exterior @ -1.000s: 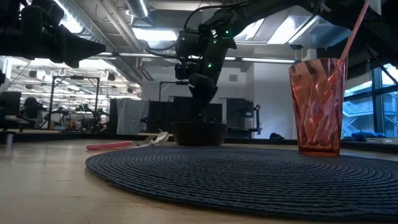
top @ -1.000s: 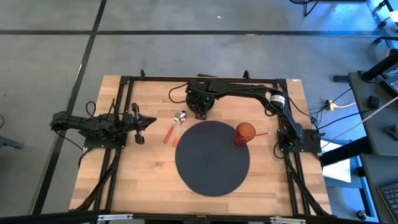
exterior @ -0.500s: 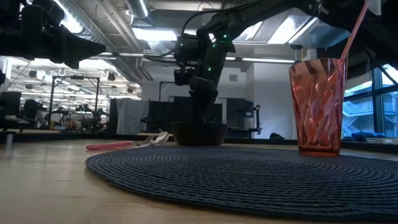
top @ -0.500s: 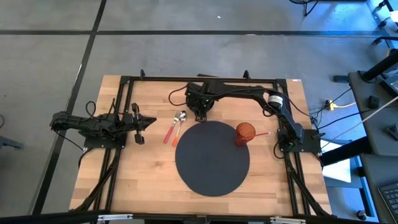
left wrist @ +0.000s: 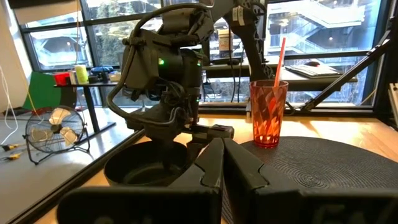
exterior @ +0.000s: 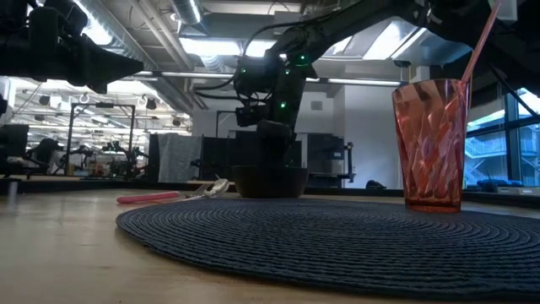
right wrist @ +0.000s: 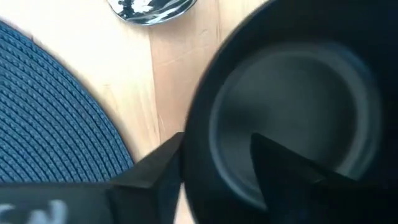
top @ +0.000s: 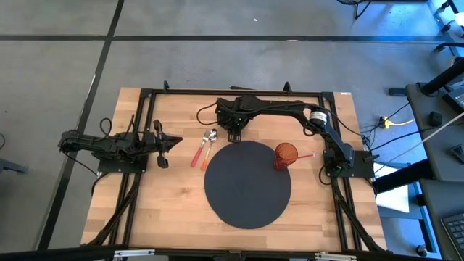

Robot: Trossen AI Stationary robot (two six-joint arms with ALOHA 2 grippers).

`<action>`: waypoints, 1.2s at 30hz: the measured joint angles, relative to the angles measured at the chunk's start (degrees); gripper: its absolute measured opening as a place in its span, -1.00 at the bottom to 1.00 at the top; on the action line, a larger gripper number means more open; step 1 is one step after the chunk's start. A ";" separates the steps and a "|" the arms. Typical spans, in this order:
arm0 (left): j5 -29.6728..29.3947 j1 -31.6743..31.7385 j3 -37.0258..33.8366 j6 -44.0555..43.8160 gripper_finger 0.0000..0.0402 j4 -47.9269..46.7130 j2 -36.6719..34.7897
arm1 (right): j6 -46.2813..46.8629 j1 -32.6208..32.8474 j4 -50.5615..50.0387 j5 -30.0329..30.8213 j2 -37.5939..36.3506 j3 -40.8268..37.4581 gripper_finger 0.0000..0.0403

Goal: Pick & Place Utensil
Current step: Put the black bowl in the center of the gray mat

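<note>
- High view shows the wooden table with the round dark placemat at its middle, the red cup with a straw on the mat's right edge, and both arms reaching in from the sides
- right gripper has come down over the last second onto the black bowl just beyond the mat's far edge; from above the arm hides the bowl
- its fingers straddle the bowl's rim, one inside and one outside, and are narrowing from a partly open spread; they look not yet clamped, though the wrist view is too close to be sure
- left gripper waits at the table's left side, pressed together and empty
- spoon and pink-handled utensil lie untouched on bare wood left of the bowl, so I judge the utensil step not begun, and the bowl comes first
</note>
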 joint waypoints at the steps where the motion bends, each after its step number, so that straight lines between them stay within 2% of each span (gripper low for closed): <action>1: 0.00 -0.01 0.00 0.01 -0.98 0.00 -0.01 | 0.00 0.00 0.00 0.00 0.00 0.00 -0.14; 9: 0.00 -0.02 0.00 0.00 -0.98 0.00 0.01 | -0.72 0.00 0.24 -0.44 0.00 0.00 -0.89; 10: 0.00 -0.02 0.00 0.00 -0.98 0.00 0.00 | -1.41 0.00 0.26 -0.35 0.00 0.01 -0.94; 15: 0.00 -0.02 0.00 0.00 -0.98 0.00 0.01 | -3.58 0.11 0.16 2.13 -0.02 0.38 -0.89; 19: 0.00 -0.02 0.00 0.01 -0.98 0.00 0.00 | -4.56 0.44 -2.17 3.56 -0.02 4.21 -0.96; 23: 0.00 -0.01 0.00 0.02 -0.98 0.00 -0.01 | -4.42 1.92 -6.60 4.86 -0.02 11.08 -0.93; 29: -0.01 -0.02 -0.01 0.02 -0.98 0.46 0.01 | -2.90 6.46 -18.39 9.62 -0.02 25.49 -0.97; 36: -0.53 -0.01 -0.01 0.03 -0.98 4.67 -0.01 | 0.81 12.93 -21.02 12.87 -11.75 23.08 -0.95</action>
